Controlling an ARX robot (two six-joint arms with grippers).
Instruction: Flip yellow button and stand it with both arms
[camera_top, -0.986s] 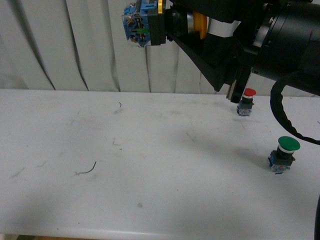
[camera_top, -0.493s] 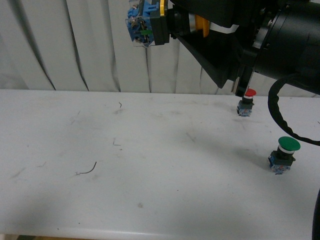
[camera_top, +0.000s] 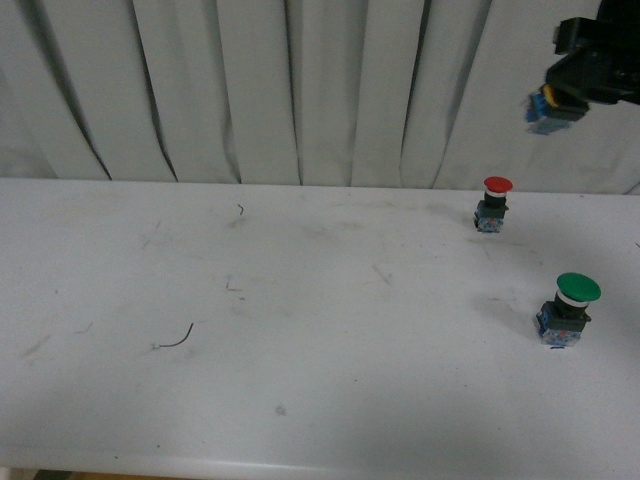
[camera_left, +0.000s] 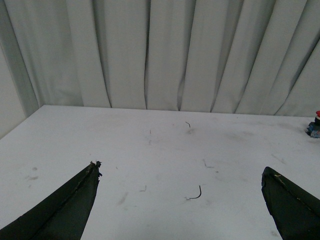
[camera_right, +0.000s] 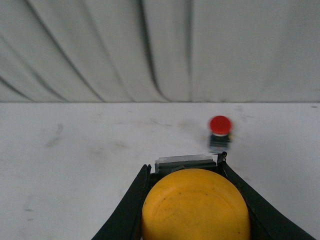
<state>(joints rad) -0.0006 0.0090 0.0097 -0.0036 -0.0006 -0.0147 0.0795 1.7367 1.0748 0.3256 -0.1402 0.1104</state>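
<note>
1. Grip: my right gripper (camera_top: 568, 85) is clamped on the yellow button (camera_right: 195, 205). It hangs in the air well above the far right of the table (camera_top: 320, 400). In the right wrist view my fingers (camera_right: 131, 212) flank the cap on both sides.
2. The cap faces back toward my wrist and the blue contact block (camera_top: 540, 112) points outward and a little down. I judge this leaves the block end free, either for my other arm to take or to go down first.
3. My left gripper (camera_left: 180, 168) is spread wide with nothing between its fingers. It sits well above the table and looks across it toward the curtain (camera_left: 160, 50). It is well apart from the button, so any handover means closing a long gap.
4. The red button (camera_top: 495, 203) stands upright near the table's back edge on the right, roughly below my right gripper. The green button (camera_top: 570, 310) stands upright nearer the front, close to the right edge. Both are obstacles if I descend straight down.
5. Open room lies in the centre and left of the table. It holds only scuffs and a small curl of wire (camera_top: 175, 340), which I judge too slight to tip the block but worth avoiding.
6. The front edge runs along the bottom of the front view and the curtain hangs just behind the back edge. A spot in mid-table, left of both other buttons, looks the safest place to stand it.
</note>
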